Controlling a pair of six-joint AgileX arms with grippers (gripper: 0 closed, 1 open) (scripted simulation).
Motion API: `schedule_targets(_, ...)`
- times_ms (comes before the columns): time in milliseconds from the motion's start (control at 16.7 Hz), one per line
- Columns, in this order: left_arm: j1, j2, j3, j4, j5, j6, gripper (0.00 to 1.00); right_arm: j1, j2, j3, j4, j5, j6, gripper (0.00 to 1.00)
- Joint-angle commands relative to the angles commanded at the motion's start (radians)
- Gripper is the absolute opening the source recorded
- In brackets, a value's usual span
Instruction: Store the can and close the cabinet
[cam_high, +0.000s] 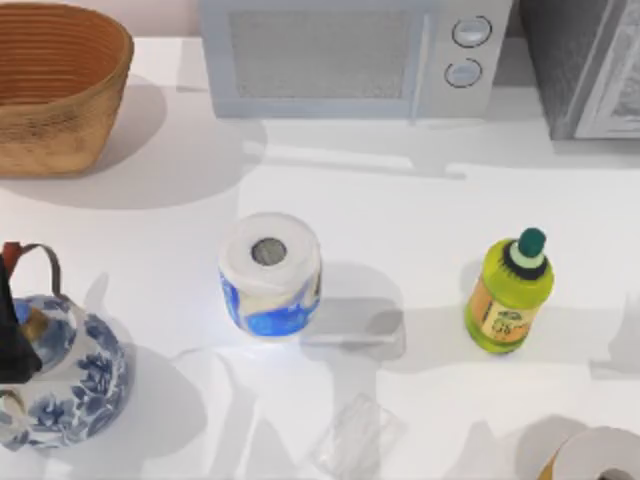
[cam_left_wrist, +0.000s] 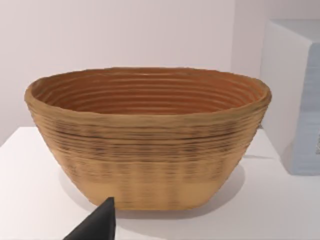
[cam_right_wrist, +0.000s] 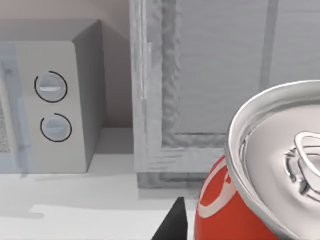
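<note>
The red can (cam_right_wrist: 225, 210) with a silver top sits very close in the right wrist view. My right gripper (cam_right_wrist: 200, 227) is shut on it, and one black fingertip (cam_right_wrist: 172, 225) shows beside the can. Straight beyond the can stands the grey cabinet (cam_right_wrist: 220, 75), its framed front panel facing the camera. The cabinet (cam_high: 585, 65) is at the table's back right corner in the top view. I cannot tell whether its door is open. My left arm (cam_high: 10, 340) is parked at the table's left edge above a teapot.
A white microwave (cam_high: 350, 55) stands at the back, left of the cabinet. A woven basket (cam_high: 55, 85) is at the back left. A paper roll (cam_high: 270, 272), a green bottle (cam_high: 510, 295), a blue-and-white teapot (cam_high: 65, 375) and a second roll (cam_high: 600, 455) stand on the table.
</note>
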Motion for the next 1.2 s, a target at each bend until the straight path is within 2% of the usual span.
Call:
schedule_targets(240, 0.0, 0.0, 0.0, 0.0, 0.0, 0.0, 1.0, 0.001, 0.032, 0.034, -0.006, 0.004, 0.001, 0.0)
schedule_targets(480, 0.0, 0.0, 0.0, 0.0, 0.0, 0.0, 1.0, 0.024, 0.19, 0.221, -0.055, 0.026, 0.0, 0.0)
schedule_targets(720, 0.0, 0.0, 0.0, 0.0, 0.0, 0.0, 1.0, 0.066, 0.443, 0.535, -0.138, 0.057, -0.002, 0.0)
schedule_targets(1200, 0.0, 0.0, 0.0, 0.0, 0.0, 0.0, 1.0, 0.149, 1.006, 1.295, -0.321, 0.135, 0.008, 0.0)
